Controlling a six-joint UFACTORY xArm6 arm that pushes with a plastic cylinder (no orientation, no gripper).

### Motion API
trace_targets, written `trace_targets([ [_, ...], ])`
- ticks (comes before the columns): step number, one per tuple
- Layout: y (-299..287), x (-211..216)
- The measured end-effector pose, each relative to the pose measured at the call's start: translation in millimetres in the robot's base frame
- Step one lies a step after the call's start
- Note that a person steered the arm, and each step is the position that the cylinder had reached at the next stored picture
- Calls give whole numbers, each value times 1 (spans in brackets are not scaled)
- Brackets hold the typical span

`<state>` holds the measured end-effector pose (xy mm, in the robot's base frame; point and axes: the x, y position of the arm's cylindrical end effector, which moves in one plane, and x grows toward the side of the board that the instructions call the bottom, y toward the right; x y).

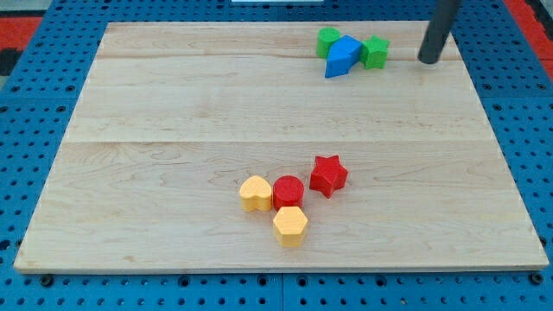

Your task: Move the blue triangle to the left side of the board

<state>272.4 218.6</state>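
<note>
The blue triangle lies near the board's top edge, toward the top-right corner, far from the left side where the task wants it. It is wedged between two green blocks: one green block touches it on the view's left and slightly behind, the other green block touches it on the view's right. My tip rests on the board to the view's right of this cluster, near but apart from the right green block, with bare wood between them. The tool is a plain rod with nothing to spread or pinch; it touches no block. In my judgement this placement suits a leftward push, since the tip stands on the side opposite the goal, but the right green block sits in the line of travel and would likely be driven along with the triangle. Well apart, near the bottom edge at the middle, a second group sits: a red star, a red cylinder, a yellow heart and a yellow hexagon. They lie outside the likely path. The board is otherwise bare on its left side.
</note>
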Motion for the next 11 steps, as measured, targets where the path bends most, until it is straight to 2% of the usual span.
trace_targets([
  [2, -188, -7],
  [3, -169, -2],
  [4, -117, -5],
  [5, -114, 0],
  [6, -143, 24],
  [7, -177, 70],
  [8, -264, 68],
  [9, -271, 67],
  [11, -217, 65],
])
